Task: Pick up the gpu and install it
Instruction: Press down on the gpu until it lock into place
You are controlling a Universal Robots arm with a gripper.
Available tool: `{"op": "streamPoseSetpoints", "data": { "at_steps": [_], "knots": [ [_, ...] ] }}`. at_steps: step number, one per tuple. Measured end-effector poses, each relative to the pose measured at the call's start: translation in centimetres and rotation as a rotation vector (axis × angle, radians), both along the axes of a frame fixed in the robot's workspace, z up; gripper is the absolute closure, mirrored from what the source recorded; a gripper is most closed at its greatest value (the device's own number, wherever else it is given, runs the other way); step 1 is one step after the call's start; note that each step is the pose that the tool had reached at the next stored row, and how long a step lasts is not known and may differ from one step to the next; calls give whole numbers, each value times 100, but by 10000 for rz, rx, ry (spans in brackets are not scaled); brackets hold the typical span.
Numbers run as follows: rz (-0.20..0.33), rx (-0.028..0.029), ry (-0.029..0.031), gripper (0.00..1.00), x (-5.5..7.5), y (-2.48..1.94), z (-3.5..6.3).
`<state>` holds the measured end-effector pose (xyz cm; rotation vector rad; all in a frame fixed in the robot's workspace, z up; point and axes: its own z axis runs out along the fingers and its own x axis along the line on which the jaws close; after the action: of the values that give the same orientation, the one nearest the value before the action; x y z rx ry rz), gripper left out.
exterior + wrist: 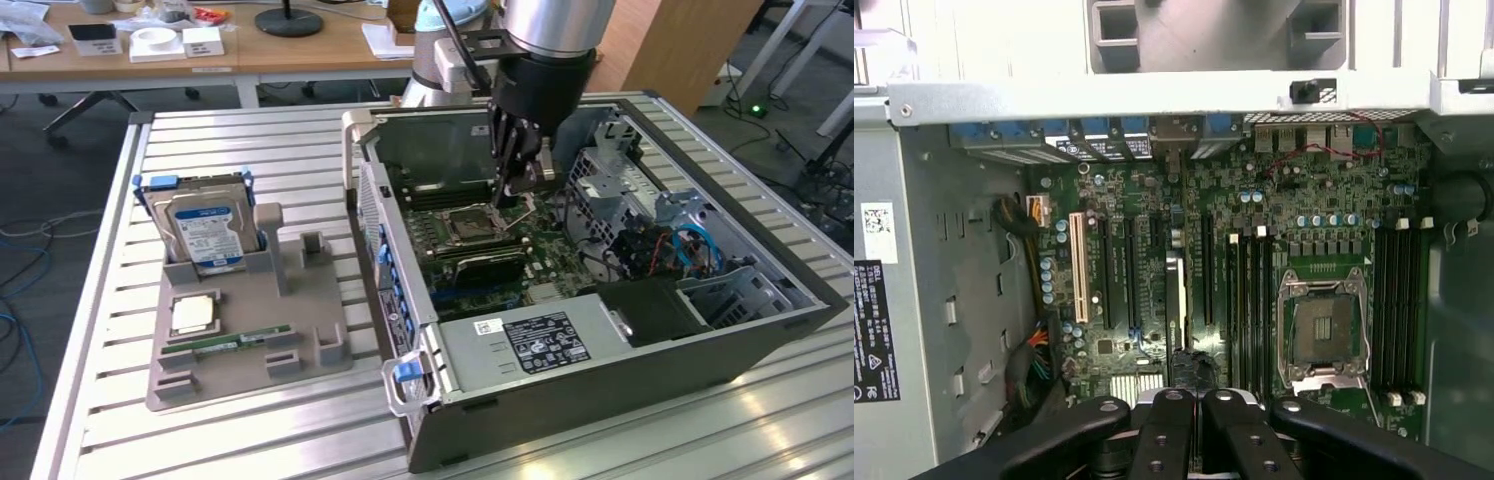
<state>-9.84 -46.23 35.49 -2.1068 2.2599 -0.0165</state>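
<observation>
— So, where is the gripper [518, 195], and is anything in it?

— It hangs inside the open computer case [601, 390], high over the motherboard [534, 250]. Seen from the wrist, its black fingers [1164, 435] are pressed together with hardly a slit between them. They pinch nothing.

— And the gpu [481, 266]?

— Straight beneath the jaws. It is a thin dark card standing on edge in a slot, seen edge-on from the wrist [1174, 295]. It runs between the other long black slots.

— Any writing you can read?

— None legibly. A black rating label [541, 340] with white print and symbols sits on the power supply, on the near side of the jaws. A small white sticker [490, 326] lies beside it. Outside the case, well apart from the jaws, a silver hard drive [207, 235] wears a blue-and-white label. It stands in a grey holder [247, 330].

— How much room is there?

— Open air above. The empty processor socket [1324, 325] lies below and to one side of the jaws. Beyond it, on the exterior view's right, are a metal drive cage [627, 190] and blue cables [687, 250]. The case's pale rear rim [1154, 95] closes off the far end of the card.
</observation>
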Motion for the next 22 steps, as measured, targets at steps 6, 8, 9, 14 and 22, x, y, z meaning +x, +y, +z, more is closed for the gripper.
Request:
{"op": "streamPoseSetpoints", "data": {
  "at_steps": [6,8,9,14,22],
  "knots": [
    [-22,-3,18,89,7,64,-26],
    [-59,-11,33,89,7,91,-36],
    [-92,-15,35,89,5,101,-39],
    [-326,-67,48,89,-20,113,-63],
    [-403,-73,133,89,-32,114,-78]
  ]
}}
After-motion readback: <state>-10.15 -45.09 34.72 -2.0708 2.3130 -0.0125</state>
